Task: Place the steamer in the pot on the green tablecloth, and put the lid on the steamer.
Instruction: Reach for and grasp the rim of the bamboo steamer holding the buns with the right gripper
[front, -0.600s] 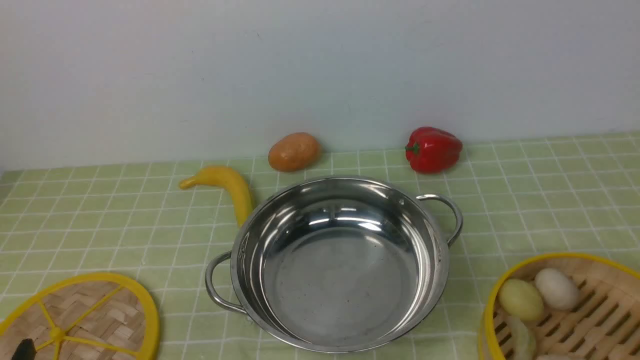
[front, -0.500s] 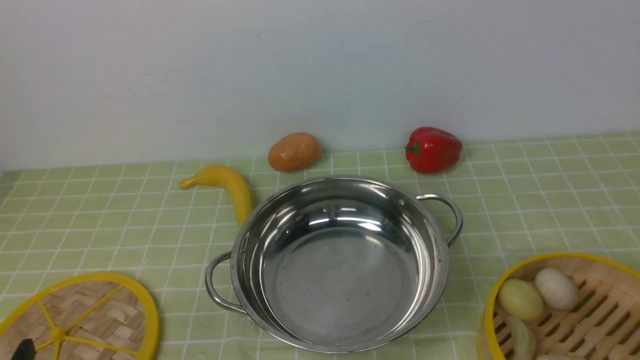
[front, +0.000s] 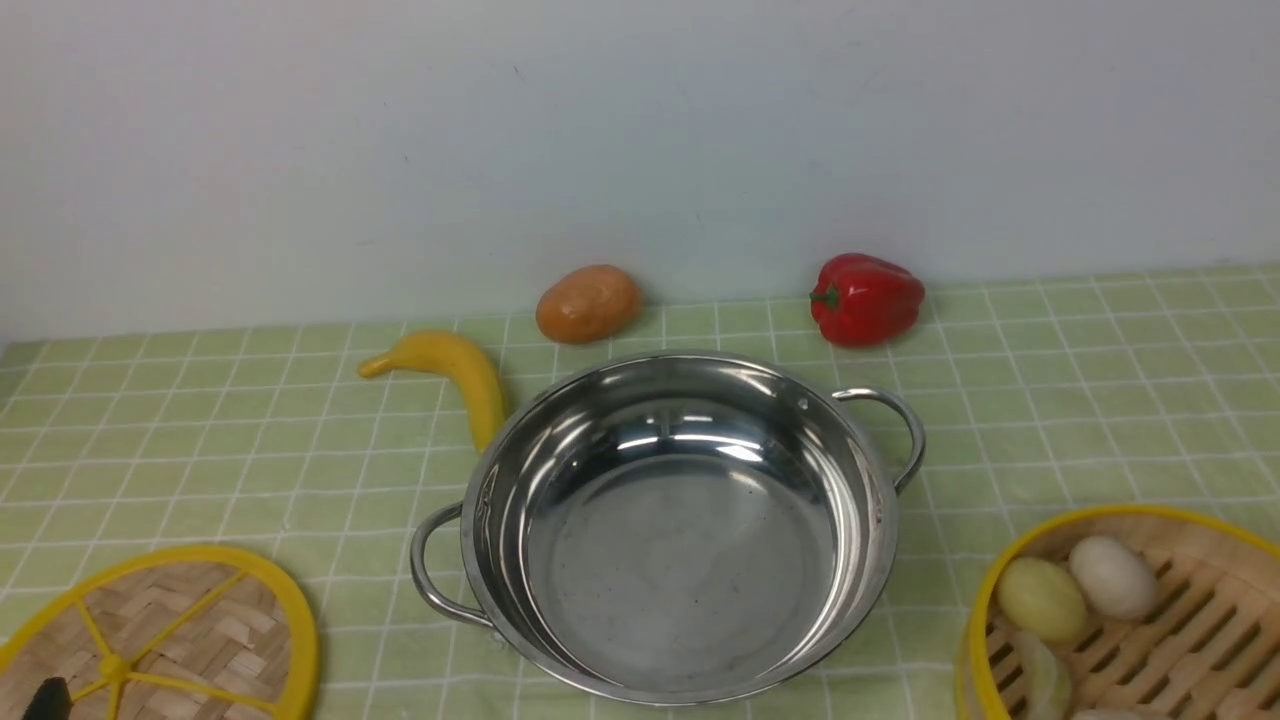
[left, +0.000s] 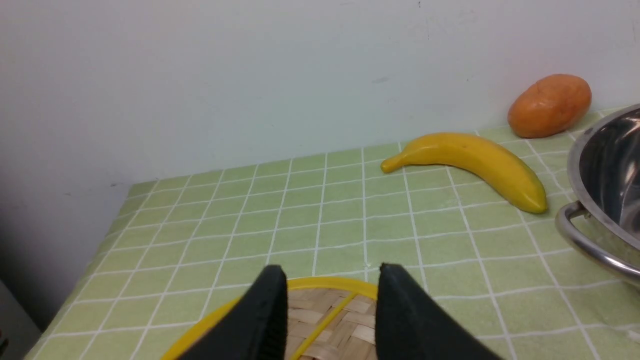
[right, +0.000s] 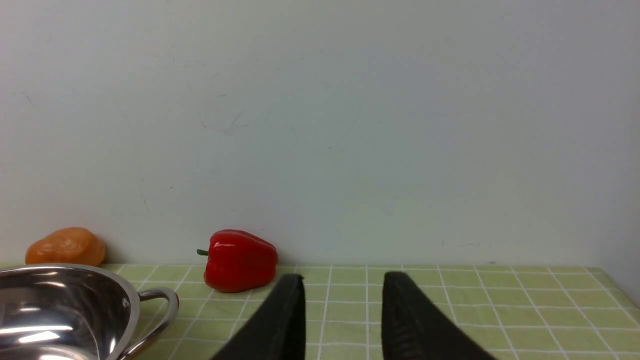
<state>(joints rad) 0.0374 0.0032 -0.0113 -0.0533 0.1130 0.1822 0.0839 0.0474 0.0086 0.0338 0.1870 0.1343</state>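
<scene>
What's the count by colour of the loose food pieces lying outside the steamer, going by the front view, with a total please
Yellow: 1, the banana
Orange-brown: 1, the potato-shaped piece
Red: 1, the bell pepper
Total: 3

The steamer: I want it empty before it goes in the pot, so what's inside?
Two roundish foods, greenish and white, plus a pale curved piece. The picture edge cuts off the rest.
</scene>
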